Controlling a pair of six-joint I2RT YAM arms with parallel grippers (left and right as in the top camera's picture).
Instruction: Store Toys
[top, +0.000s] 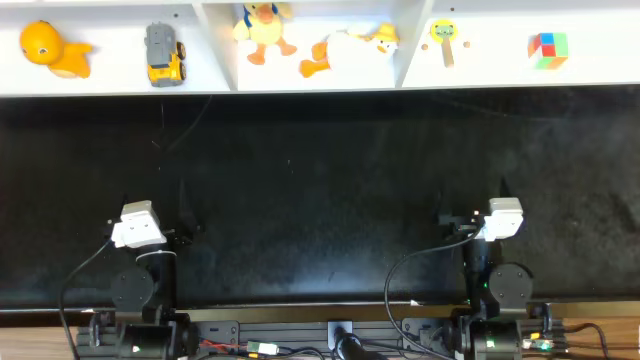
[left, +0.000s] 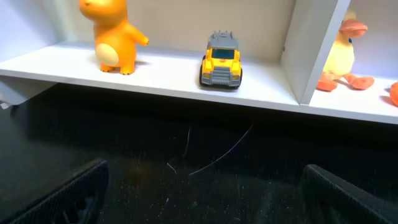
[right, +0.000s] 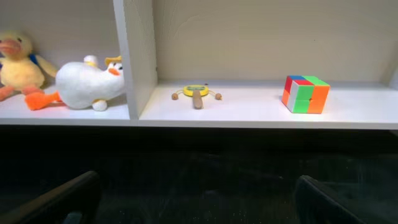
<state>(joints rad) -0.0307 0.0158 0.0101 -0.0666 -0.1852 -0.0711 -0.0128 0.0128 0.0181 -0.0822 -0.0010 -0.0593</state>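
Note:
All the toys stand in a white shelf (top: 110, 84) along the table's far edge. Its left bay holds an orange figure (top: 52, 48) (left: 115, 34) and a yellow truck (top: 165, 55) (left: 221, 59). A yellow duck plush (top: 263, 30) (right: 15, 59) and a white duck plush (top: 345, 50) (right: 84, 84) share the middle bay. The right bay has a small yellow rattle (top: 443, 38) (right: 197, 95) and a colour cube (top: 547, 48) (right: 305, 93). My left gripper (top: 137, 225) (left: 202, 199) and right gripper (top: 497, 220) (right: 199, 202) hang open and empty near their bases, far from the shelf.
A black mat (top: 320, 190) covers the table between the arms and the shelf. White dividers (left: 314, 50) (right: 134, 56) separate the bays. Cables run along the front edge by the arm bases.

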